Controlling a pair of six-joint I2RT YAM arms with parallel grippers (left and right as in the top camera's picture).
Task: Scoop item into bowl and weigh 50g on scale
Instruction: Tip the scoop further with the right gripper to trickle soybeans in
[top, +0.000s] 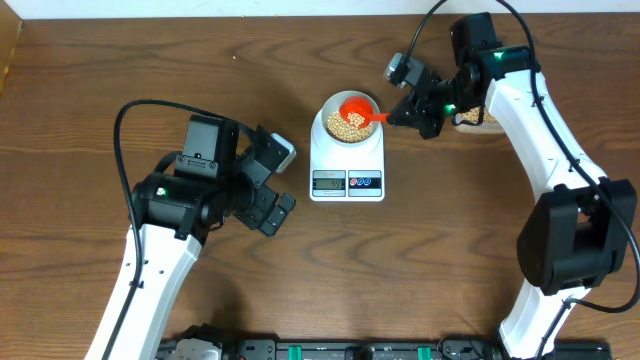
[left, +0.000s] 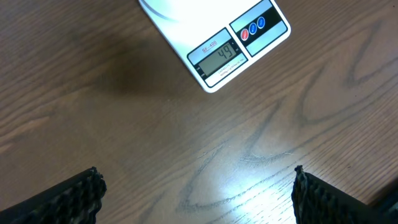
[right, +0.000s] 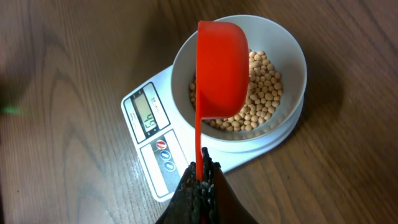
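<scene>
Overhead, the scoop (top: 357, 108) has its long axis running roughly left-right across the bench (top: 150, 60). The handle end is on the right, clamped between the closed fingers of the right gripper (top: 392, 116), and the cup end points left, over the bowl (top: 323, 118). In the right wrist view the handle runs straight away from the gripper and shows edge-on, so the scoop is rolled onto its side. The cup's outer wall faces the camera, and I cannot tell what is in it. The cup hangs above the middle of the bowl, clear of the beans (top: 345, 125).

The bowl stands upright on the far half of the scale (top: 347, 160), and a loose layer of beans covers its bottom. The scale's long axis runs from far to near, and its display (left: 224, 57) and buttons are on the near edge, facing the robot. The display reads 49 in the left wrist view.

Behind the right arm a tub (top: 475, 118) shows beans inside, but it is mostly hidden.

The left gripper (left: 198, 180) hangs over bare bench, near and to the left of the scale. Its fingers are spread wide apart and hold nothing.
</scene>
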